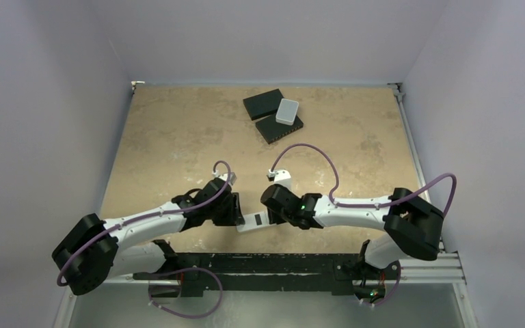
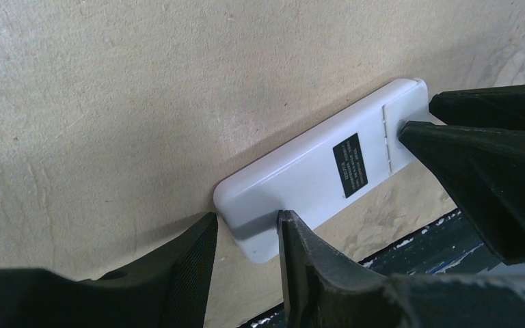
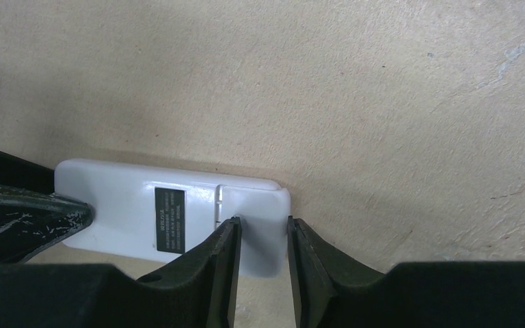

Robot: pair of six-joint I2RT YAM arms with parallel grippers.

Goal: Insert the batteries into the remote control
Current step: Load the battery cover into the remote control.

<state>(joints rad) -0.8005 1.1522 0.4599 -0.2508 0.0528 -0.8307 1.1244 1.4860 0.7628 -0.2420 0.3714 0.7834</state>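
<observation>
1. White plastic: the remote control (image 2: 301, 171) lies flat on the beige tabletop (image 1: 178, 137), close to its near edge. The plain back faces up, and we see a black label (image 2: 351, 165) on it.
2. The left claw (image 2: 246, 229) is part open at one short end of the remote control, with one finger on each side.
3. The right claw (image 3: 263, 222) is at the other end, over the cover section (image 3: 253, 198). One fingertip touches the cover beside its seam and the other stands at the end edge. We cannot tell if it pinches.
4. Far back, a pale grey box (image 1: 287, 111) rests on two black flat boxes (image 1: 273, 130).
</observation>
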